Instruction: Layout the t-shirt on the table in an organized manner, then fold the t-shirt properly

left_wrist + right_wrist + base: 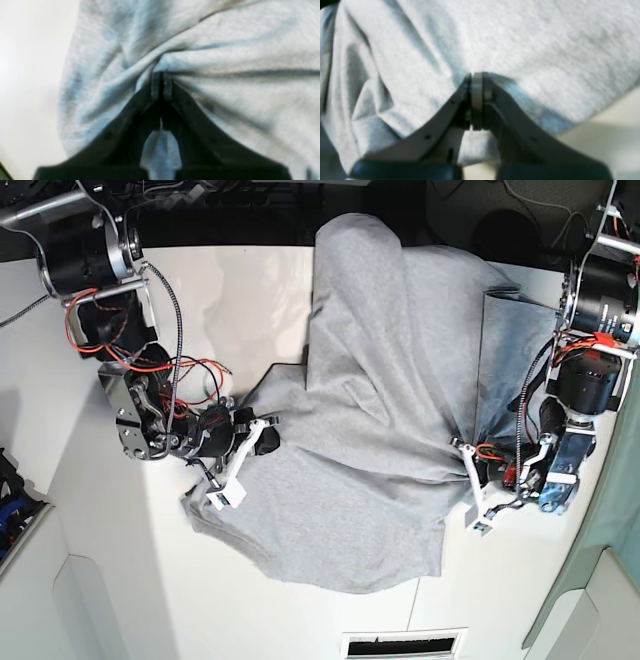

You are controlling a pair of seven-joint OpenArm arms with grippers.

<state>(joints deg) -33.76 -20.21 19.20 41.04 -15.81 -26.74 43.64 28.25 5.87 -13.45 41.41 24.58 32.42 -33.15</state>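
The light grey t-shirt [370, 400] lies bunched and creased across the white table [240, 290], one part reaching to the far edge. No lettering shows. My left gripper [161, 83] is shut on a gathered pinch of the t-shirt [225, 50], with folds radiating from its tips; in the base view the left gripper [468, 465] is at the shirt's right side. My right gripper [476, 77] is shut on the edge of the t-shirt [520, 37], and more cloth shows behind its fingers. In the base view the right gripper [262, 432] is at the shirt's left side.
A slotted vent [403, 645] sits in the table's near edge. A pale green panel [610, 560] borders the right side. Both arm bases [80, 250] [605, 290] stand at the far corners, with loose red and black cables [180, 380] by the right arm.
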